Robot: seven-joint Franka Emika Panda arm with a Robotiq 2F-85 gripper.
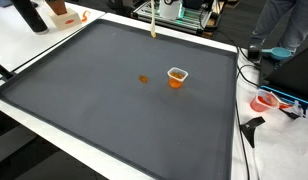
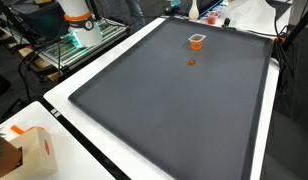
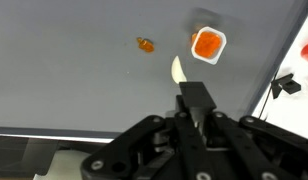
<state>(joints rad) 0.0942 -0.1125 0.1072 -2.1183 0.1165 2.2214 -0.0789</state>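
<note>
My gripper [image 3: 197,102] is shut on a pale cream stick-like utensil [image 3: 177,70], whose tip sticks out past the fingers. In an exterior view the utensil [image 1: 154,22] hangs upright over the far edge of the dark grey mat [image 1: 94,90], well above it. A small orange cup with a white rim [image 1: 176,77] stands on the mat, and it shows in the wrist view [image 3: 206,44] just beyond the utensil tip. A small orange bit [image 1: 144,79] lies on the mat beside the cup, also in the wrist view [image 3: 145,45]. Both show in an exterior view: the cup [image 2: 196,41] and the bit [image 2: 191,62].
The mat lies on a white table [image 1: 34,120]. A red and white object [image 1: 265,101] and black cables [image 1: 256,58] lie past one side of the mat. A cardboard box [image 2: 34,150] stands on a table corner. The robot base [image 2: 78,15] stands by a wire rack [image 2: 64,50].
</note>
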